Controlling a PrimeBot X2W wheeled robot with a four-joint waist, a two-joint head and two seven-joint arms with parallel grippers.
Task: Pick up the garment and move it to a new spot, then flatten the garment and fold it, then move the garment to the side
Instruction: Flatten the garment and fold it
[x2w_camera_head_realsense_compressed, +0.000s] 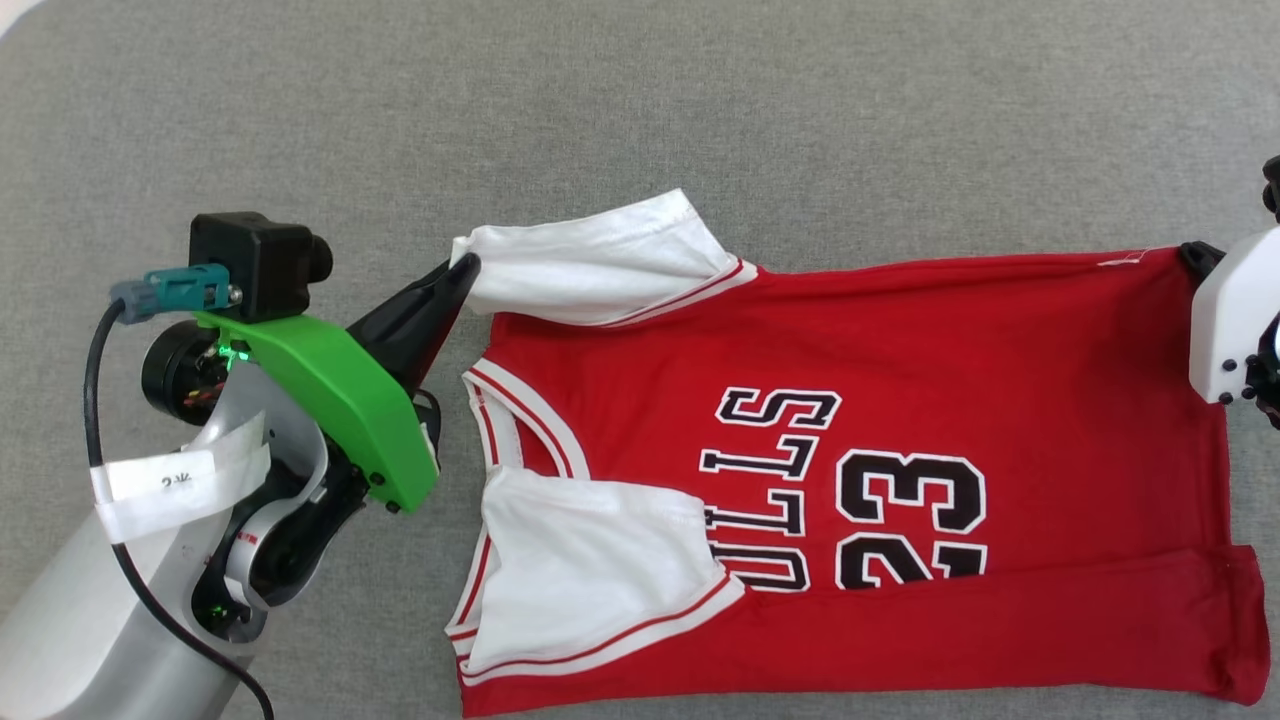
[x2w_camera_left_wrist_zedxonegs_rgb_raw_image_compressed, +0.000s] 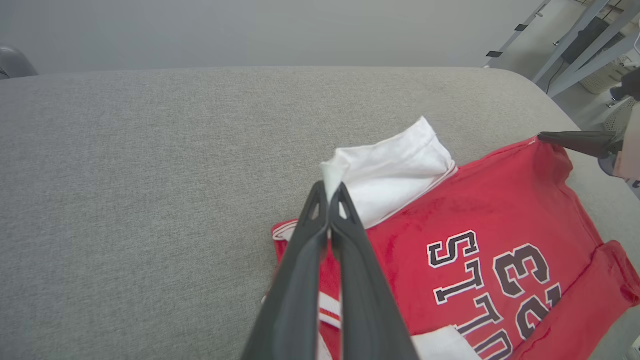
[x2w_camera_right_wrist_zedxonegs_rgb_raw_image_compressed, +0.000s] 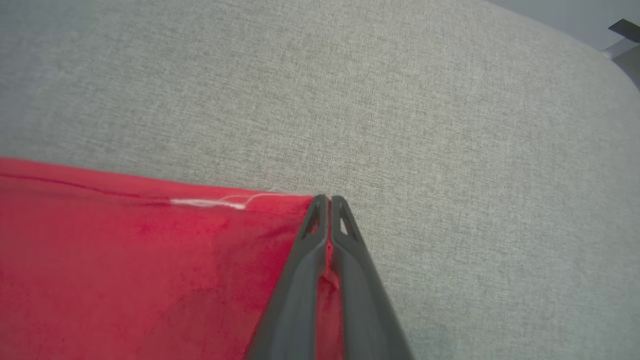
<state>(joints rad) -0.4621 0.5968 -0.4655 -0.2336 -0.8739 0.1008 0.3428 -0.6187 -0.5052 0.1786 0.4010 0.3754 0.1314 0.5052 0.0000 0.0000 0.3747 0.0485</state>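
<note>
The garment (x2w_camera_head_realsense_compressed: 900, 340), a red jersey T-shirt with white sleeves and black "BULLS 23" lettering, lies spread on the grey cushion with its collar to the left. My left gripper (x2w_camera_head_realsense_compressed: 462, 268) is shut on the tip of the far white sleeve (x2w_camera_left_wrist_zedxonegs_rgb_raw_image_compressed: 395, 170), pinching it between the dark fingers (x2w_camera_left_wrist_zedxonegs_rgb_raw_image_compressed: 310, 240). At the far right, my right gripper (x2w_camera_head_realsense_compressed: 1192, 252) is shut on the garment's far hem corner (x2w_camera_right_wrist_zedxonegs_rgb_raw_image_compressed: 280, 210), red cloth caught between its fingers (x2w_camera_right_wrist_zedxonegs_rgb_raw_image_compressed: 345, 250). The near sleeve (x2w_camera_head_realsense_compressed: 590, 570) lies folded over the chest. The near side (x2w_camera_head_realsense_compressed: 1240, 620) is folded over the front.
The grey fabric cushion (x2w_camera_head_realsense_compressed: 640, 110) stretches beyond the garment on the far side and to the left. In the left wrist view, metal frame legs (x2w_camera_left_wrist_zedxonegs_rgb_raw_image_compressed: 575, 45) and a pale floor stand past the cushion's rounded right end.
</note>
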